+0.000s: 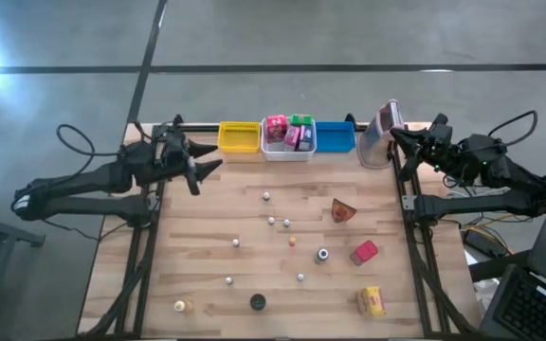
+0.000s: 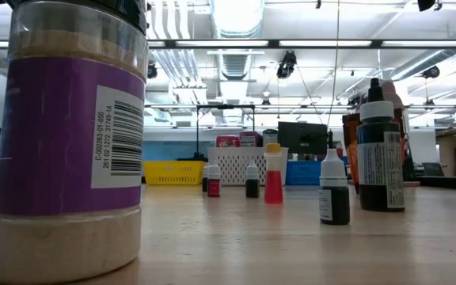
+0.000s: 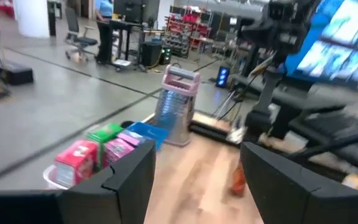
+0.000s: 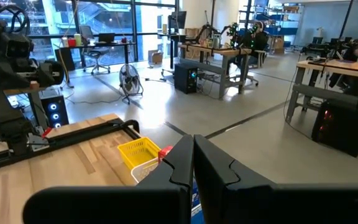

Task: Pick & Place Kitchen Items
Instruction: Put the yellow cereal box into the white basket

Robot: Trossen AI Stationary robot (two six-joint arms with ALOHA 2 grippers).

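Packets point(image 1: 288, 132) fill white bin point(image 1: 288, 152); left pincer point(image 3: 194, 180) open empty, right pincer point(image 4: 193, 163) shut.

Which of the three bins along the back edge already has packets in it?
The white bin in the middle: pink and green packets sit inside it. The yellow bin on its left and the blue bin on its right look empty.

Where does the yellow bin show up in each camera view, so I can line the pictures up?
High view: yellow bin at the table's far edge, left of the white bin.
Low view: far back, left of centre, beside the white bin.
Left wrist view: not in it.
Right wrist view: just left of the shut fingers.
Shared landmark: the white bin.
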